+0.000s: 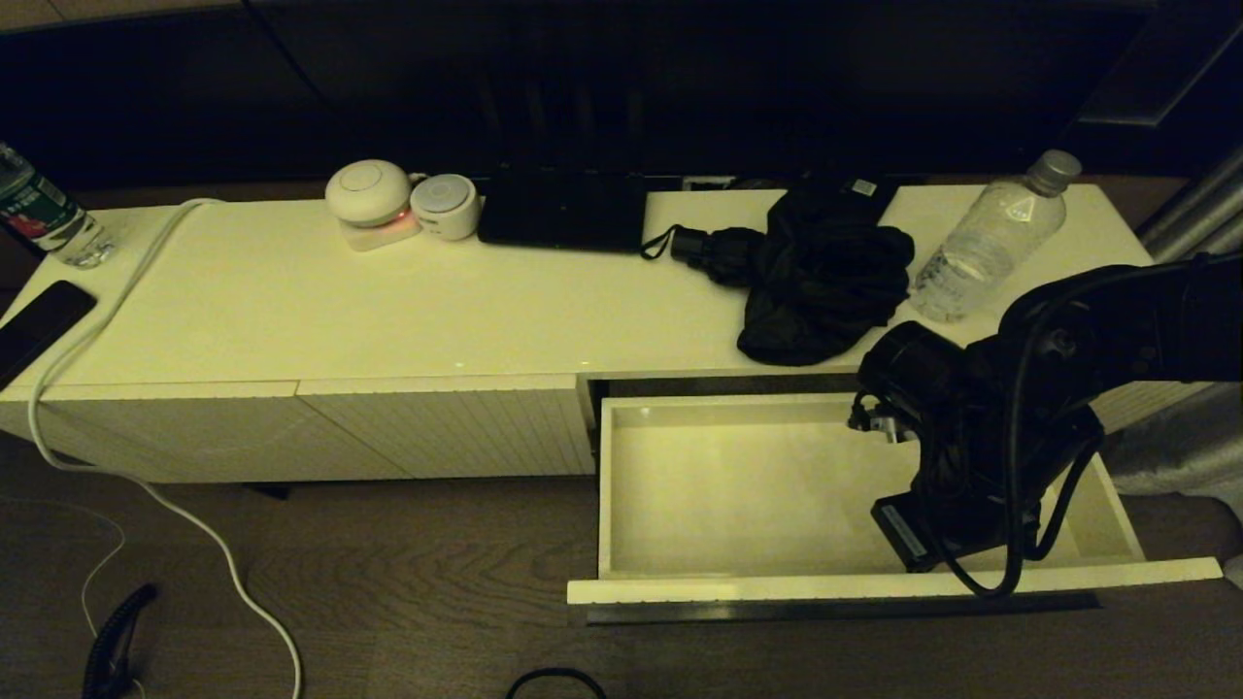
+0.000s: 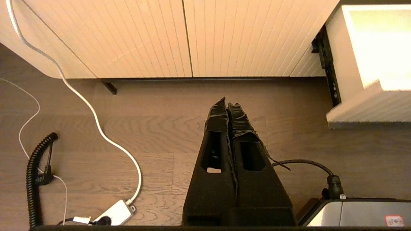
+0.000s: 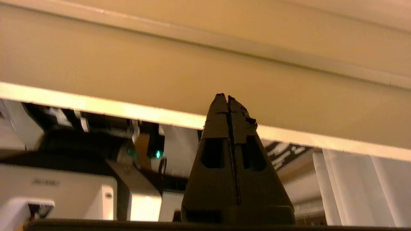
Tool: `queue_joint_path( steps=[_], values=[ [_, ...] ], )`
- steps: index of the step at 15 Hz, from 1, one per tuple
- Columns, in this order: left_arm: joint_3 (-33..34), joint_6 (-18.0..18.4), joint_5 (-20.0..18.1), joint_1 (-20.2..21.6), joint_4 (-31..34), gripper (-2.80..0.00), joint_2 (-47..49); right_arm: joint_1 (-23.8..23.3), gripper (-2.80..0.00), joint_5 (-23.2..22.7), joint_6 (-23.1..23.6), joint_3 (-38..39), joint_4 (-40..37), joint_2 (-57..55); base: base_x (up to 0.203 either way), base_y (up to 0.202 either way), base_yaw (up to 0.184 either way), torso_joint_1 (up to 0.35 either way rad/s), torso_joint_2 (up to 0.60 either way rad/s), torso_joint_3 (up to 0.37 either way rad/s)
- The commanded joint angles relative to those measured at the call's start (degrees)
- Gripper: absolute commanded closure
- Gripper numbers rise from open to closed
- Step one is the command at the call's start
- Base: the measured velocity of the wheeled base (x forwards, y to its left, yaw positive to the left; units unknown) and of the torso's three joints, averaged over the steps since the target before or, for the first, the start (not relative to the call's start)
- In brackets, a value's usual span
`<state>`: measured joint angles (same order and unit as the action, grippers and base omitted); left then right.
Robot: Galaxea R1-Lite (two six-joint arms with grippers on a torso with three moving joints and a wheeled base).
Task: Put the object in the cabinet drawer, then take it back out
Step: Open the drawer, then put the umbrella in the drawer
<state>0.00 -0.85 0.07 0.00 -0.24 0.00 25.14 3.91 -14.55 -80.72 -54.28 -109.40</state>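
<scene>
1. Cream drawer [image 1: 777, 485] is pulled open, empty; right hand [image 3: 228, 99] pinched closed, holding nothing, sits over its right front.
2. Left hand [image 2: 227, 104] closed, parked above floor.
3. Object unclear; next, approach it with fingers opened.

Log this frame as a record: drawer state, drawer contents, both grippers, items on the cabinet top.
drawer: cabinet drawer pulled open
contents: none visible; right part hidden by arm
right gripper: shut, empty, inside the drawer at its front right
left gripper: shut, empty, parked over the floor left of the drawer
cabinet top: black folded umbrella, clear water bottle, two white round devices
</scene>
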Motion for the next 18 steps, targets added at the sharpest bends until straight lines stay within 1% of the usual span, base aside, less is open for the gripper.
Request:
queue_joint_path(
  steps=[1, 3, 8, 10, 11, 12, 13, 14, 15, 17, 18],
  values=[
    [0.01, -0.03, 0.01, 0.0, -0.02, 0.0, -0.09, 0.26, 0.0, -1.5, -0.13, 0.37, -2.46, 0.24, 0.0, 0.0, 0.0, 0.0, 0.0, 0.0],
    [0.09, -0.03, 0.01, 0.0, -0.02, 0.0, -0.09, 0.69, 0.0, -2.47, -0.46, 1.47, -2.45, 0.23, 0.0, 0.0, 0.0, 0.0, 0.0, 0.0],
    [0.09, -0.03, 0.01, 0.0, -0.02, 0.0, -0.08, 0.97, 0.0, -2.52, -0.9, 1.14, -1.99, 1.15, 0.0, 0.0, 0.0, 0.0, 0.0, 0.0],
    [0.09, -0.03, 0.01, 0.0, -0.02, 0.0, 0.0, 0.97, 0.0, -2.38, -1.03, 1.03, -1.98, 5.83, 0.0, 0.0, 0.0, 0.0, 0.0, 0.0],
    [0.01, -0.03, 0.01, 0.0, -0.02, 0.0, -0.09, 1.03, 0.0, -2.16, -0.26, 1.06, -2.01, 9.48, 0.0, 0.0, 0.0, 0.0, 0.0, 0.0],
    [0.02, -0.03, 0.01, 0.0, -0.02, 0.0, -0.07, 1.33, 0.0, -1.95, 1.72, 1.12, -2.03, 13.45, 0.0, 0.0, 0.0, 0.0, 0.0, 0.0],
    [0.09, -0.03, 0.01, 0.0, -0.02, 0.0, -0.09, 1.6, 0.0, -1.56, 4.87, 1.2, -2.06, 17.28, 0.0, 0.0, 0.0, 0.0, 0.0, 0.0],
    [0.08, -0.03, 0.01, 0.0, -0.02, 0.0, -0.09, 1.8, 0.0, -0.77, 10.36, 1.26, -1.94, 21.11, 0.0, 0.0, 0.0, 0.0, 0.0, 0.0],
    [0.05, -0.03, 0.01, 0.0, -0.02, 0.0, -0.06, 1.95, 0.0, 0.81, 18.06, 1.1, -1.62, 24.08, 0.0, 0.0, 0.0, 0.0, 0.0, 0.0],
    [0.06, -0.03, 0.01, 0.0, -0.02, 0.0, -0.09, 1.92, 0.0, 4.02, 30.81, 1.09, -0.59, 27.35, 0.0, 0.0, 0.0, 0.0, 0.0, 0.0],
    [0.01, -0.03, 0.01, 0.0, -0.02, 0.0, -0.05, 1.41, 0.0, 4.8, 39.46, 1.31, 0.0, 28.35, 0.0, 0.0, 0.0, 0.0, 0.0, 0.0]
  ],
)
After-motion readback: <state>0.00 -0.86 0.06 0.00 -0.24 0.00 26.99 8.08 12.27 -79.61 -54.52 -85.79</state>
